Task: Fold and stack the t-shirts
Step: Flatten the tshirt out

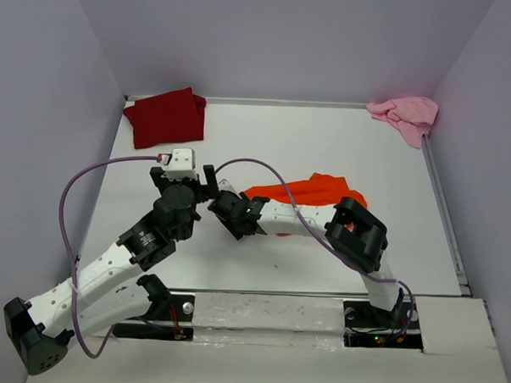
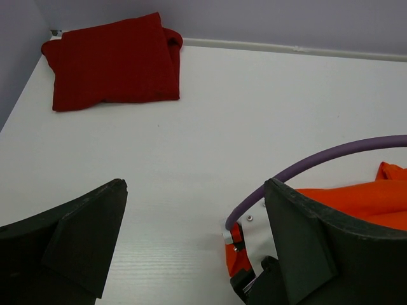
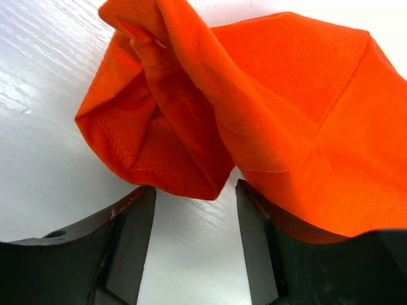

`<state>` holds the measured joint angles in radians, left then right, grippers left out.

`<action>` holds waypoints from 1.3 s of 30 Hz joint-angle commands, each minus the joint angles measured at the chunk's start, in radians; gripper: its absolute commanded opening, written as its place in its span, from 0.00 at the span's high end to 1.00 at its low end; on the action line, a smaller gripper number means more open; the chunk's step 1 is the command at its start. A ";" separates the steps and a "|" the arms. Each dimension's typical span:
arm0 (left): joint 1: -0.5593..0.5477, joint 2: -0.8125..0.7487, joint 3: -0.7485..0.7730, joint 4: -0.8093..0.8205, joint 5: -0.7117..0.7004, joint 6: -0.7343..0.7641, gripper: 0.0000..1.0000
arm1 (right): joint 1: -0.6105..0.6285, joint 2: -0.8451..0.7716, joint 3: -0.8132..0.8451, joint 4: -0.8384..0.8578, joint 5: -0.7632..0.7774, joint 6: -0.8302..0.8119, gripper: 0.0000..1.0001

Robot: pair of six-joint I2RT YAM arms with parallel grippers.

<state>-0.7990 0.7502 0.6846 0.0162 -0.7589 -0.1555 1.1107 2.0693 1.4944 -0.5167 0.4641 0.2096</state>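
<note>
The right gripper (image 3: 195, 190) is parted at a bunched fold of the orange t-shirt (image 3: 267, 95), crumpled mid desk (image 2: 254, 127); nothing is pinched yet. The left gripper (image 2: 194, 210) is released & empty. Only one hem layer should be taken, pref. near a corner.

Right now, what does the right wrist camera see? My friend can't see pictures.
A bright orange t-shirt lies crumpled on a white table, a folded corner pointing down at the gap between two black fingers. The fingers stand apart at the bottom, and cloth lies behind one.
</note>
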 commanded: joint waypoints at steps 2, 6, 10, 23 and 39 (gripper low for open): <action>0.001 -0.014 -0.003 0.034 -0.005 -0.009 0.01 | -0.022 0.012 0.033 -0.003 0.018 0.017 0.55; 0.001 -0.014 -0.003 0.034 -0.005 -0.007 0.01 | -0.022 0.011 0.021 -0.002 0.019 0.034 1.00; 0.001 -0.012 -0.005 0.036 -0.005 -0.006 0.01 | -0.022 -0.014 0.010 -0.002 0.013 0.040 1.00; 0.006 -0.029 -0.003 0.024 -0.111 -0.013 0.01 | -0.022 -0.344 0.177 -0.162 0.056 -0.048 1.00; 0.007 -0.012 -0.008 0.024 -0.092 -0.013 0.01 | -0.022 -0.302 0.948 -0.318 0.180 -0.300 1.00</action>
<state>-0.7963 0.7410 0.6846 0.0097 -0.8307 -0.1673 1.0870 1.7447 2.2509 -0.8227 0.5781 0.0242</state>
